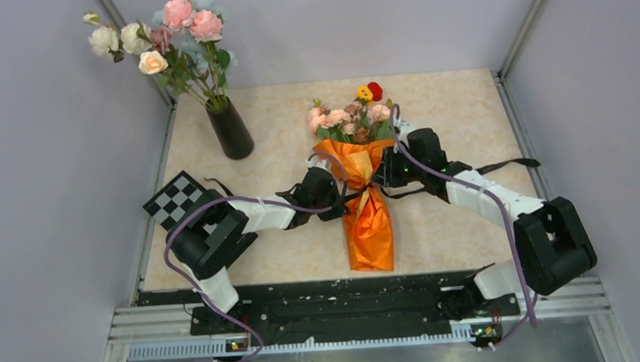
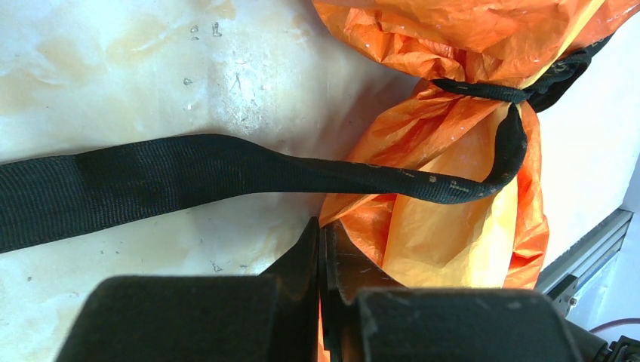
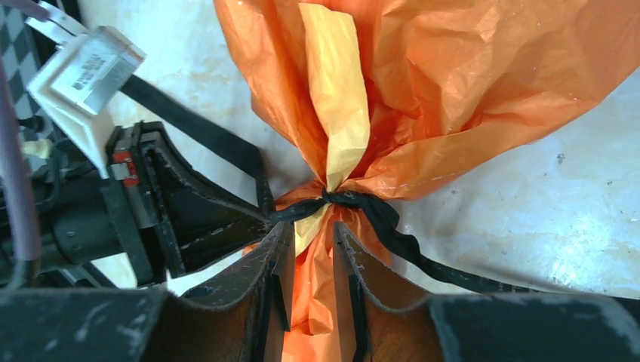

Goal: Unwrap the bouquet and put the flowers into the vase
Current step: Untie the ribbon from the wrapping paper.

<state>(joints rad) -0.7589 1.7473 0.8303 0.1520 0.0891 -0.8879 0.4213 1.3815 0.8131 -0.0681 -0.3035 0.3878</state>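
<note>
The bouquet (image 1: 367, 207) lies in the middle of the table in shiny orange paper (image 2: 453, 226). Its pink and peach flowers (image 1: 342, 119) point to the far side. A black ribbon (image 2: 189, 170) is tied round the paper's neck in a knot (image 3: 343, 198). My left gripper (image 2: 322, 225) is shut, its tips against the paper's left edge below the ribbon. My right gripper (image 3: 313, 226) stands partly open from the right, its empty fingers above the paper's neck near the knot. The black vase (image 1: 231, 129) stands at the far left.
A tall white-and-pink flower bunch (image 1: 169, 35) fills the vase. Small yellow and red heads (image 1: 370, 90) poke out at the bouquet's far end. One ribbon end (image 1: 509, 166) trails right across the table. Grey walls close in on both sides, and a metal rail (image 1: 350, 309) runs along the front.
</note>
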